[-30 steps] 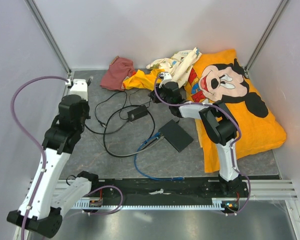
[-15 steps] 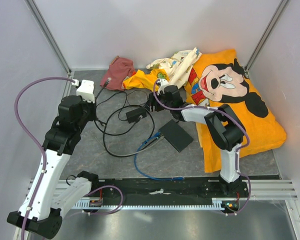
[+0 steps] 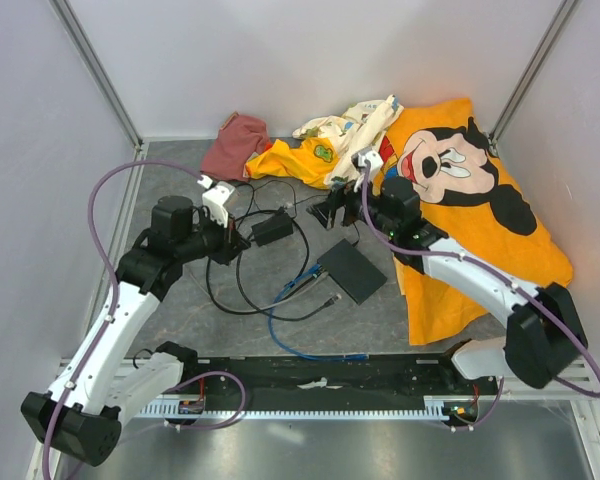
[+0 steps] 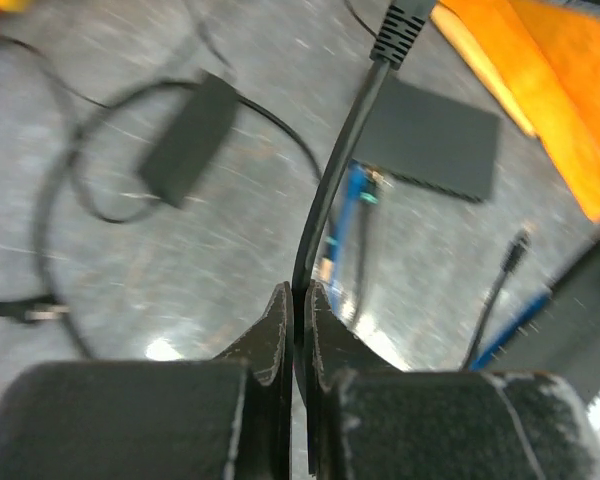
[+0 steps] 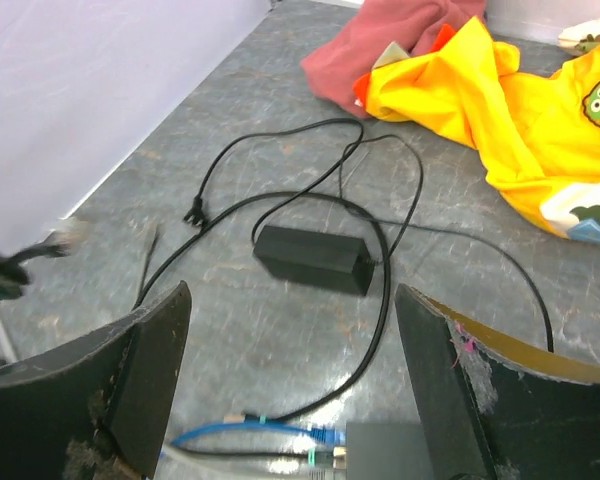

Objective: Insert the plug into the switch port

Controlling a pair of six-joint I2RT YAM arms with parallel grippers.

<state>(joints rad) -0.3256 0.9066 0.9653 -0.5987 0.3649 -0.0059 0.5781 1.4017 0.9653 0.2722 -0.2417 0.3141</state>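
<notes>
Switch-port job, status entry: insertion not shown as finished. The left gripper (image 4: pixel 298 300) is pinching a thin black cable (image 4: pixel 330 180) between closed fingers, near the middle of the worktop (image 3: pixel 380 320) on its left side; this lead is the task's own. The right gripper (image 5: pixel 290 360) is hovering with fingers spread wide and nothing between them, towards the far edge, to the right of a black power adapter (image 5: pixel 310 258). Another plug (image 5: pixel 325 435), ending the bright-blue cable (image 5: pixel 240 432), is lying at the left edge of the flat black switch (image 3: pixel 352 270) near the worktop's centre, pointing at it. Whether it is seated in a port or only resting against the housing cannot be told. Neither gripper is touching the blue lead. Judged remaining: passing the black cable's plug to the right gripper, lining it up with a port and pressing it home. An orange cartoon cushion (image 3: pixel 470 200) is occupying the right side.
</notes>
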